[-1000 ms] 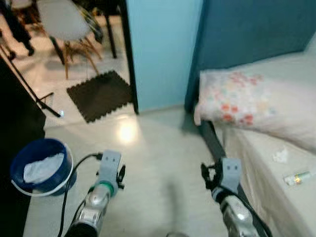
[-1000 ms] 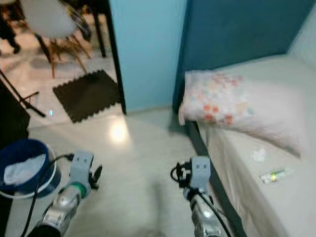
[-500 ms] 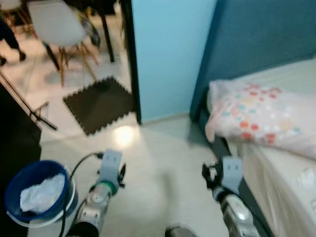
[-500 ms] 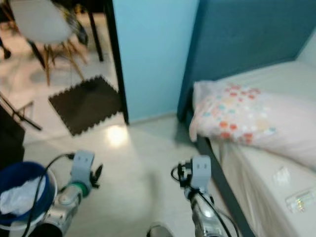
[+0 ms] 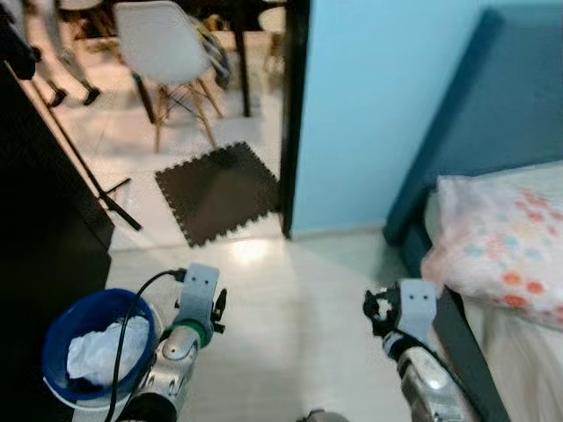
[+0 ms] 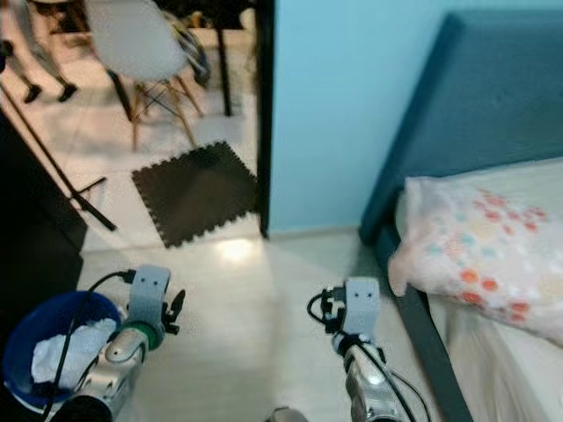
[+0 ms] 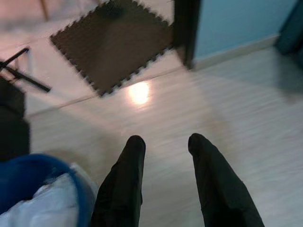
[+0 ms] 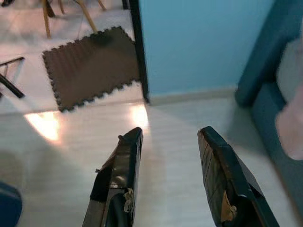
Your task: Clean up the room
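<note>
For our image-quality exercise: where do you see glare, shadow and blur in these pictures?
Left eye view: a bright reflection on the pale glossy floor near the dark foam puzzle mat; soft overall, the flowered white pillow smeared. Left wrist view: the same glare patch, the mat's edges blurred, the open left hand dark. Right wrist view: two glare patches beyond the open right hand.

Two silver arms with black-fingered hands

Each arm was a rounded silver tube ending in a pale grey block at the wrist. The left arm point(image 5: 167, 369) carried a green ring and a looping black cable; the right arm point(image 5: 422, 382) had black fittings beside its block. The right hand point(image 8: 168, 179) had scuffed black fingers; the left hand point(image 7: 165, 177) had smooth, tapering ones.
</note>
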Controlling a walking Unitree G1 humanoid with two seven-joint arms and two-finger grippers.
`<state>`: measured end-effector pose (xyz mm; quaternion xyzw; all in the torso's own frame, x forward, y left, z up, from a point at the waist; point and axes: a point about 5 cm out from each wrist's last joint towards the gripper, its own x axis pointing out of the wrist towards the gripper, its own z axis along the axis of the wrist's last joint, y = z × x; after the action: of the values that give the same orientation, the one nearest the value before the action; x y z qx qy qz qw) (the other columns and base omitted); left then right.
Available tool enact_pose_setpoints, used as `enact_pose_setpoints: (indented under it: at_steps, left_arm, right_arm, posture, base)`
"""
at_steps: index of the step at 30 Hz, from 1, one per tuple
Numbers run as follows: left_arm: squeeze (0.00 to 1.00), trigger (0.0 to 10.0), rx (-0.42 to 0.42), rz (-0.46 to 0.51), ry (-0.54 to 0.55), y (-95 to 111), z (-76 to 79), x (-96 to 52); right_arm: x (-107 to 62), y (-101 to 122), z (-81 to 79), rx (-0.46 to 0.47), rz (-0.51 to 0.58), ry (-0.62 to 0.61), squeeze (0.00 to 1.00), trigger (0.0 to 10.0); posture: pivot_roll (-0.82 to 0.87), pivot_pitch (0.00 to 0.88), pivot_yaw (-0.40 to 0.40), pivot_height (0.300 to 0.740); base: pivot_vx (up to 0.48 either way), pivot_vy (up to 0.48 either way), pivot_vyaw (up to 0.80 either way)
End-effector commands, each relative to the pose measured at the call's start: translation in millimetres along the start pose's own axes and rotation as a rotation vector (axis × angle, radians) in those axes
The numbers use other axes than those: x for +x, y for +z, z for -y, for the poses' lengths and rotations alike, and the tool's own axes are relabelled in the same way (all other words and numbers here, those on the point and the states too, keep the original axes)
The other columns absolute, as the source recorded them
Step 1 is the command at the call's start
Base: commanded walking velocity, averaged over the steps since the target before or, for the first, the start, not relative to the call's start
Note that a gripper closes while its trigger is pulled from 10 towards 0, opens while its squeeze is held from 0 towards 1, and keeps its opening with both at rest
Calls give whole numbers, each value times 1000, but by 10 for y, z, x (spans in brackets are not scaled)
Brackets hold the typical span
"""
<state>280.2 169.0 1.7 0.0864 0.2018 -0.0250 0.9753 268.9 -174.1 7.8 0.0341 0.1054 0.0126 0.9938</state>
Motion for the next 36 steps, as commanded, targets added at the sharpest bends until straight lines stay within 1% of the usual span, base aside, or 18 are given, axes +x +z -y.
enact_pose_setpoints:
  at_steps: [1,3,7,10,12,13,14,16,17,22,23,25,29,31,36]
  left_arm:
    - [0,10000,1,-30,-5,-75,11,-20]
    - [0,10000,5,-27,-7,-69,14,-18]
    - [0,10000,51,20,-31,-9,48,-16]
    - [0,10000,56,31,-38,3,59,-17]
    - [0,10000,126,53,-68,37,107,-21]
    - [0,10000,126,53,-68,37,107,-21]
    - [0,10000,183,93,-95,72,140,-34]
    - [0,10000,183,93,-95,72,140,-34]
    - [0,10000,253,106,-131,87,174,-42]
    - [0,10000,246,99,-155,117,188,-38]
    - [0,10000,231,92,-153,125,184,-33]
    - [0,10000,245,96,-146,142,174,-27]
    - [0,10000,266,88,-162,130,176,-31]
    - [0,10000,261,71,-188,99,184,-46]
    - [0,10000,244,69,-197,78,193,-67]
  right_arm:
    - [-61,-118,-21,14,-45,-6,0,10000]
    - [-62,-118,-20,13,-45,-7,0,10000]
    - [-62,-117,-23,13,-43,-11,0,10000]
    - [-62,-117,-23,13,-43,-11,0,10000]
    - [-60,-115,-25,13,-42,-11,0,10000]
    - [-60,-115,-25,13,-42,-11,0,10000]
    - [-58,-113,-27,12,-41,-10,0,10000]
    - [-58,-113,-27,12,-41,-10,0,10000]
    - [-55,-110,-31,11,-40,-8,0,10000]
    - [-51,-105,-40,8,-38,-5,0,10000]
    - [-51,-104,-42,6,-37,-5,0,10000]
    - [-52,-102,-41,3,-36,-4,0,10000]
    - [-51,-100,-42,1,-35,-3,0,10000]
    - [-50,-100,-46,-1,-35,-2,0,10000]
    - [-51,-103,-48,-1,-36,-2,0,10000]
  posture:
    - [-160,18,54,740]
    - [-161,18,55,740]
    - [-162,18,57,740]
    - [-162,18,57,740]
    - [-160,19,57,740]
    - [-160,19,57,740]
    - [-158,18,58,740]
    - [-158,18,58,740]
    - [-157,18,59,740]
    - [-161,16,62,740]
    - [-161,16,62,740]
    - [-161,16,61,740]
    - [-159,15,61,740]
    - [-159,16,63,740]
    - [-159,16,63,740]
  base:
    - [337,0,0]
    - [351,0,0]
    - [371,0,0]
    - [337,0,0]
    - [0,0,0]
    - [0,0,0]
    - [0,0,0]
    - [0,0,0]
    - [0,0,0]
    - [0,0,0]
    - [0,0,0]
    - [0,0,0]
    - [0,0,0]
    - [0,0,0]
    - [0,0,0]
